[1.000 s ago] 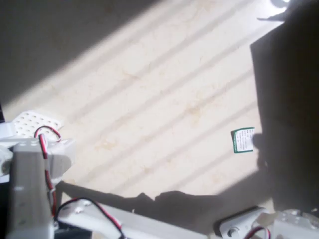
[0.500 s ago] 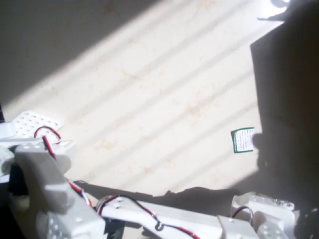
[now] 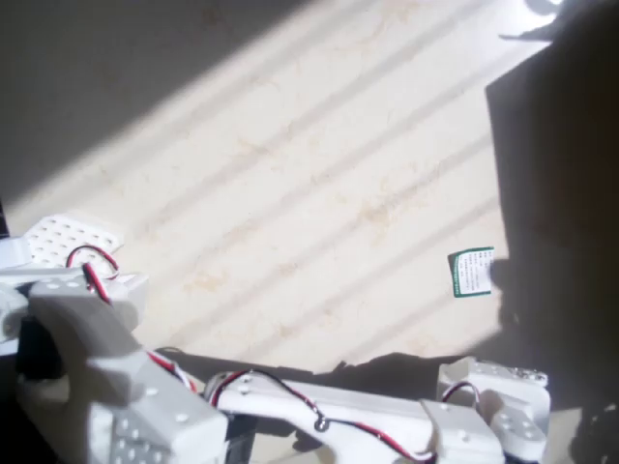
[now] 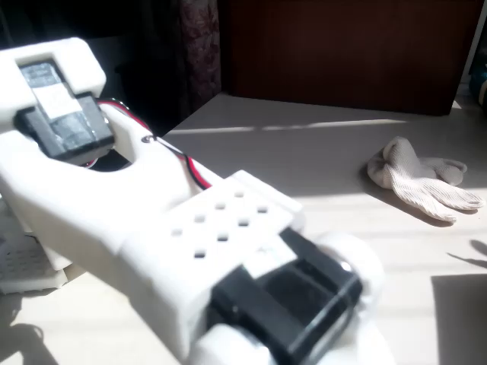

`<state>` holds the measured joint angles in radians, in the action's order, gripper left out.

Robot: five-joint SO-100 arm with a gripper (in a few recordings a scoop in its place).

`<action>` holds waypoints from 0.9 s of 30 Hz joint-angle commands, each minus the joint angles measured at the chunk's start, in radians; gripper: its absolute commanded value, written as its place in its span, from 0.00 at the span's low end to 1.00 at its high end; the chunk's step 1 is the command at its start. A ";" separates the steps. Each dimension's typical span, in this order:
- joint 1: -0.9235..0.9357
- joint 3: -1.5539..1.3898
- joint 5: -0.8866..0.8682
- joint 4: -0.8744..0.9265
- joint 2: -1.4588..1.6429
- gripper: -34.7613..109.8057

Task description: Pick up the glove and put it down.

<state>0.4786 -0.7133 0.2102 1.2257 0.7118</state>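
A white knitted glove [image 4: 417,179] lies crumpled on the sunlit table at the right of the fixed view, fingers pointing right. The white arm [image 4: 190,243] fills the foreground there, well short of the glove. From overhead, the arm [image 3: 329,425] stretches along the bottom edge to the right. Its wrist housing [image 3: 495,404] sits at the edge of a dark shadow. The fingers are at the edge of that shadow too, and their state is unclear.
A small green and white tag [image 3: 472,272] lies on the pale table [image 3: 319,193] at the right. A deep shadow [image 3: 561,193] covers the right side. A white perforated base part [image 3: 68,240] sits at the left. Dark furniture [image 4: 342,53] stands behind the table.
The arm has swung further into the overhead view. Its forearm now lies along the bottom edge and the wrist housing has crept up and left. The tag has not moved.
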 commanded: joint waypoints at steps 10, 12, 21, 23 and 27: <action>0.000 0.035 0.005 0.003 0.012 0.28; 0.000 0.035 0.005 0.005 0.012 0.32; 0.002 0.032 0.003 0.006 0.014 0.39; 0.002 0.034 0.003 0.006 0.014 0.39; 0.002 0.034 0.003 0.003 0.014 0.39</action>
<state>0.4786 -0.7133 0.2102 1.2257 0.7118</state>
